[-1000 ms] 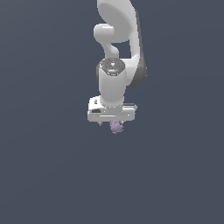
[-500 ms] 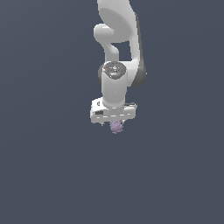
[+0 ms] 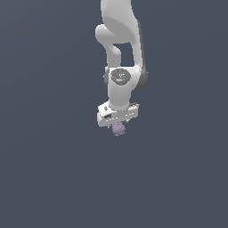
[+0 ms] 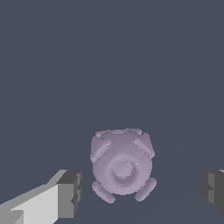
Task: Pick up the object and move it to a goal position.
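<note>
Plain slate-grey ground; end effector (image 4: 142, 192) spread wide, object (image 4: 121, 165) between its fingers, untouched

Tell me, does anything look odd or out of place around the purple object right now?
Nothing stands out. The object, a pale purple bumpy lump, looks whole and sits between the fingers of the claw. The claw is open, with a gap on each side of the lump, wider on one side. In the exterior view the object shows just under the claw.

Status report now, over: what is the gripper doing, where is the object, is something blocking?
Gripper open, fingers apart, touching nothing. Purple object between the fingers, gaps both sides, not gripped. Nothing else in view.
</note>
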Controlling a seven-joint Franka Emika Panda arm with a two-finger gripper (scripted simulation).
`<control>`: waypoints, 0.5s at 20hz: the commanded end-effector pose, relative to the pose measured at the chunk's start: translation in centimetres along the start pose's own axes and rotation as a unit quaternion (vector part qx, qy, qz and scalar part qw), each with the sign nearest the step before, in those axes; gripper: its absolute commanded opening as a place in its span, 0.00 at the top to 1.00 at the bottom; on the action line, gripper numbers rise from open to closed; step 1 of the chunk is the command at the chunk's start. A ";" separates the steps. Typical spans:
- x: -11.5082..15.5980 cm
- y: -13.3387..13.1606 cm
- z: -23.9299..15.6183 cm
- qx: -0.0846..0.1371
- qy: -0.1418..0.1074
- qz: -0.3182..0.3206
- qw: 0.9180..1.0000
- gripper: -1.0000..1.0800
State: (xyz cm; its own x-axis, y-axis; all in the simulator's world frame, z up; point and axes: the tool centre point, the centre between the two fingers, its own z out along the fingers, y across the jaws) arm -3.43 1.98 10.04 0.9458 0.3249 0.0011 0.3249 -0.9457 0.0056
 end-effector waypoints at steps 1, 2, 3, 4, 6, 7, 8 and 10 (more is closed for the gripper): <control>-0.5 -0.5 0.6 0.001 0.000 -0.017 1.000 0.04; -0.6 -0.6 0.7 0.002 0.000 -0.021 1.000 0.04; -0.7 -0.7 0.9 0.002 0.000 -0.025 1.000 0.04; -0.8 -0.8 1.0 0.002 0.000 -0.028 1.000 0.04; -0.9 -0.9 1.1 0.003 0.000 -0.031 1.000 0.04; -0.9 -0.9 1.1 0.003 0.000 -0.032 0.999 0.04; -0.8 -0.8 1.0 0.003 -0.001 -0.029 1.000 0.04; -0.8 -0.8 1.2 0.003 -0.001 -0.029 1.000 0.04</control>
State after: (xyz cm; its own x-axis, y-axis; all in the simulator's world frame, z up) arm -4.49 2.50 8.96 0.9253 0.3793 -0.0004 0.3793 -0.9253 0.0002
